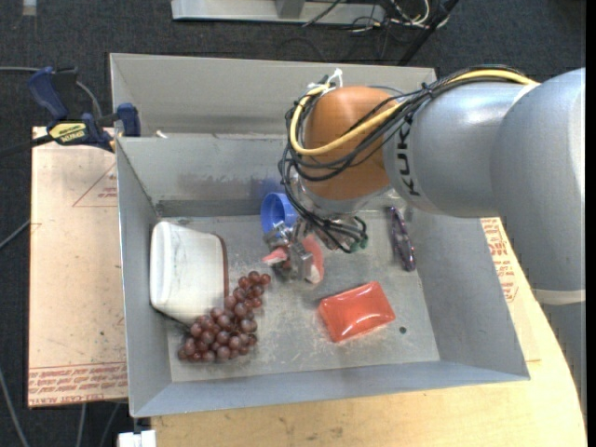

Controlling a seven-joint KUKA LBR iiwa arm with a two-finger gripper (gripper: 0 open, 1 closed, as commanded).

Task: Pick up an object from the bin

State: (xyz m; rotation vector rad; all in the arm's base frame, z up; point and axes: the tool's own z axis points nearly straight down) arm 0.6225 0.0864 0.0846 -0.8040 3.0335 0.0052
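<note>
The gripper [296, 254] hung low beside the blue cup [273, 212], over a small pink object [315, 261], a pose seemingly suited to grasping. Whether it was open or closed, I could not tell.

Left: white rounded-rectangular container [186, 268], lying flat. Against its front right corner: bunch of dark red grapes [223, 326], trailing toward centre. Front centre-right, apart from the grapes: red rectangular cushion-like block [356, 311], lying askew. Far right: slender purple item [402, 238], kind unclear. Rear centre: blue cup [272, 214], partly hidden.
</note>
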